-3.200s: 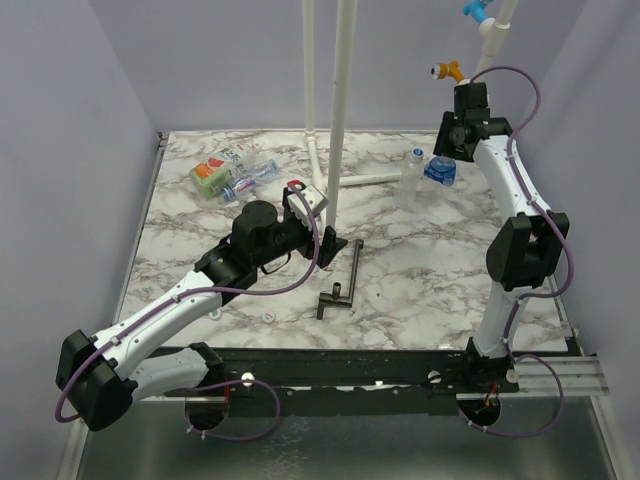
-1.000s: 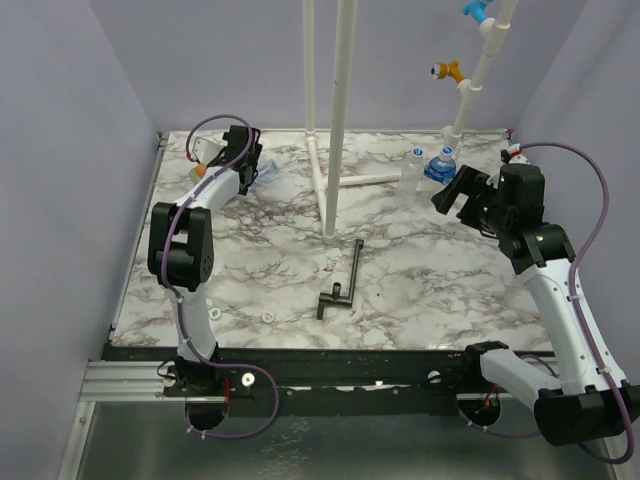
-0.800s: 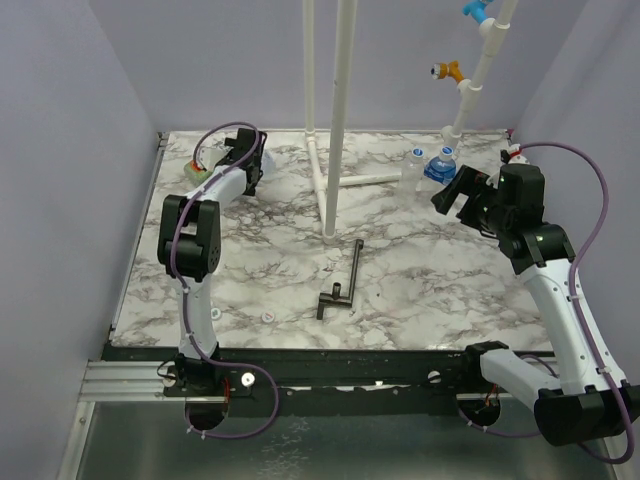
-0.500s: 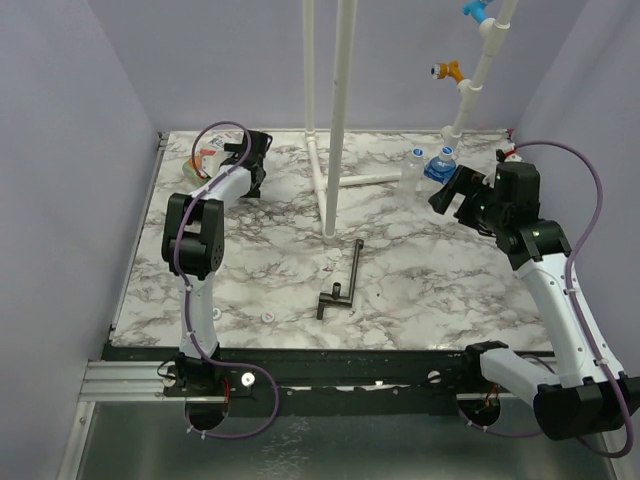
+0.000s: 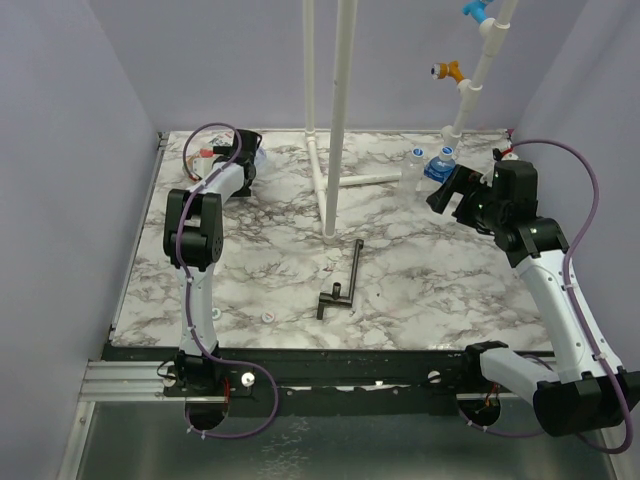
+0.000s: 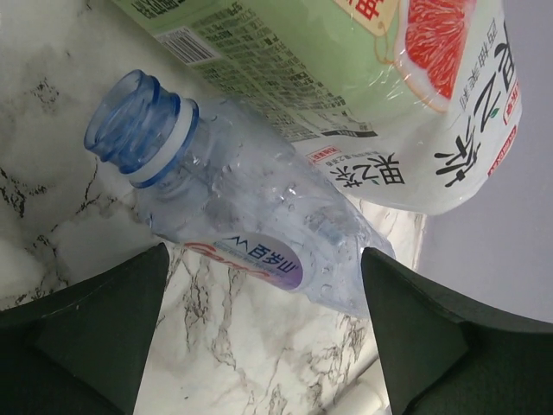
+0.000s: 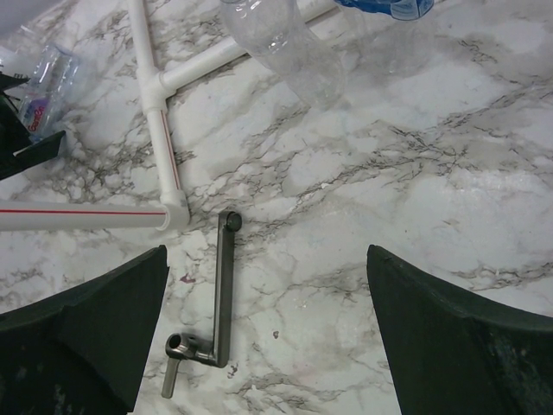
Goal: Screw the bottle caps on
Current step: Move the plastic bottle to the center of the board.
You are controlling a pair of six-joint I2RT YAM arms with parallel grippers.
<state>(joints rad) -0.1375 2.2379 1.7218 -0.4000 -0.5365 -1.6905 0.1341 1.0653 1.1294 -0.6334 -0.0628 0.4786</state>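
A clear bottle [image 6: 259,225] with a blue, uncapped neck lies on the marble just ahead of my open left gripper [image 6: 263,346]. Beside it lies a larger bottle with a green, orange and red label [image 6: 363,78]. In the top view my left gripper [image 5: 248,163] covers these bottles at the back left. My right gripper [image 5: 447,192] hangs open and empty above the table. It is just in front of a clear bottle [image 5: 413,165] and a blue-labelled bottle [image 5: 440,165]. Two white caps [image 5: 215,313] [image 5: 268,317] lie near the front edge.
A dark L-shaped tool [image 5: 345,280] [image 7: 220,294] lies mid-table. White pipes [image 5: 338,110] rise from a base [image 7: 155,112] at the back centre. Another pipe with blue and orange fittings [image 5: 470,70] stands at the back right. Purple walls enclose the table.
My left arm has swung its gripper further over the back-left bottles, now hiding them from above. My right gripper has moved away from the back-right bottles. Both stay open.
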